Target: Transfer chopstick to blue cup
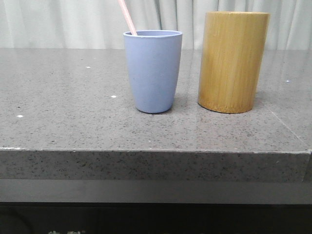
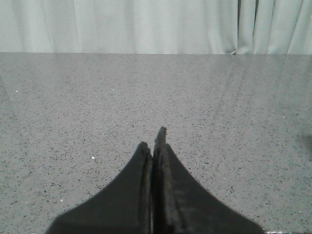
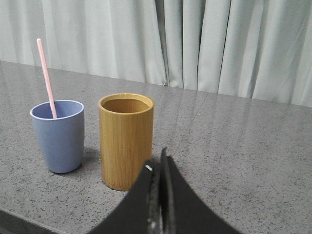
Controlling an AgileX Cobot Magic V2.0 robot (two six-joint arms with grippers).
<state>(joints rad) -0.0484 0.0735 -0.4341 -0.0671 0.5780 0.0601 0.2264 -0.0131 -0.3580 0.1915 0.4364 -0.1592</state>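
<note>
Leaning on the blue cup's (image 1: 153, 70) rim, your chopstick (image 1: 126, 17) stands in the cup; both hands (image 2: 153, 146) (image 3: 158, 163) pressed together.

A staged tabletop test bench, more lab or demo room than lived-in kitchen.

The work surface is a thick slab of grey speckled stone countertop (image 1: 73, 97) with a squared front edge, like a kitchen counter, yet it is backed along its whole far side by a plain pale pleated curtain (image 1: 73, 24) rather than a wall, cupboards or appliances. On it stand just two household props close together: the blue cup (image 1: 153, 70) with the chopstick (image 1: 127, 17) leaning in it, and a tan bamboo cylinder (image 1: 233, 61). Such a bare, neutral backdrop around a few everyday items suggests a set arranged for recording.
</note>
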